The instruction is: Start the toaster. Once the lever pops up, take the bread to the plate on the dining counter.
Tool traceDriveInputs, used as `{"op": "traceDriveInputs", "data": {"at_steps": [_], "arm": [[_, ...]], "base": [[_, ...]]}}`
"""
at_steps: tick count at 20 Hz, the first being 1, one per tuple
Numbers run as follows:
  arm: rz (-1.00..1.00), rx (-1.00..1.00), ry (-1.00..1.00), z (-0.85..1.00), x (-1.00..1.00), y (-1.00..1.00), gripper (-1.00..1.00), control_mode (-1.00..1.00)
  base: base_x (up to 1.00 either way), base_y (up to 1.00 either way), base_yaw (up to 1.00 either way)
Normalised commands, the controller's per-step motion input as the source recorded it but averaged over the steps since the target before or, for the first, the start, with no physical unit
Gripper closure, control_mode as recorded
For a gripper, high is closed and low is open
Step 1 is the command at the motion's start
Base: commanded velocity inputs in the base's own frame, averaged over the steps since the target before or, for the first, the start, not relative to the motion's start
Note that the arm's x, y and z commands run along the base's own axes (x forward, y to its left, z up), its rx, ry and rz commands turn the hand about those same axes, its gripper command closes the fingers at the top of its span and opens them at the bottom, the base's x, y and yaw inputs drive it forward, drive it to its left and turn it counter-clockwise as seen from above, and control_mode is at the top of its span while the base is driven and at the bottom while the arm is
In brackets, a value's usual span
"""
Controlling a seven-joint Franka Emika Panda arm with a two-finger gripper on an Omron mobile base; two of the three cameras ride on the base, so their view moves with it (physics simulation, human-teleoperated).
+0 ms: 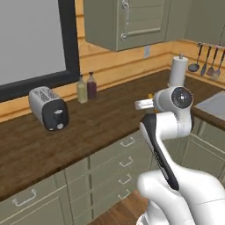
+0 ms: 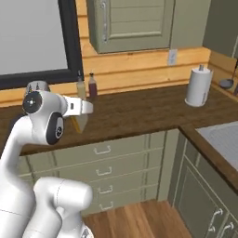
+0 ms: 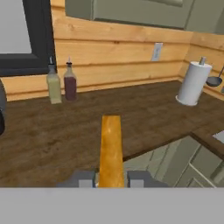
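The end effector [image 3: 111, 178] is clamped narrow on the bread [image 3: 110, 148], holding the orange-tan slice edge-on above the front edge of the dark wood counter [image 3: 144, 113]. The toaster [image 1: 48, 108] sits well apart, back near the wall beside two bottles [image 1: 86, 87].

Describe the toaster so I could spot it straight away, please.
Find the big black-framed window above the dark wood worktop. Just below it, left of the two bottles, sits the toaster. Unlike the slim bottles, it is a squat silver box with a rounded black end.
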Motion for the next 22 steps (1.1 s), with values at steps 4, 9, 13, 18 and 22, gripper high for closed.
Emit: {"op": "traceDriveInputs", "data": {"at_steps": [4, 9, 13, 18, 22], "arm": [[0.0, 0.0, 0.0, 0.0, 0.0, 0.0, 1.0, 1.0], [0.0, 0.0, 0.0, 0.0, 0.0, 0.0, 1.0, 1.0], [0.0, 0.0, 0.0, 0.0, 0.0, 0.0, 1.0, 1.0], [0.0, 0.0, 0.0, 0.0, 0.0, 0.0, 1.0, 1.0], [0.0, 0.0, 0.0, 0.0, 0.0, 0.0, 1.0, 1.0]], "base": [[-0.12, -0.16, -0.76], [-0.03, -0.18, -0.8], [0.0, -0.21, -0.8], [0.0, -0.2, -0.8], [0.0, -0.23, -0.79]]}}
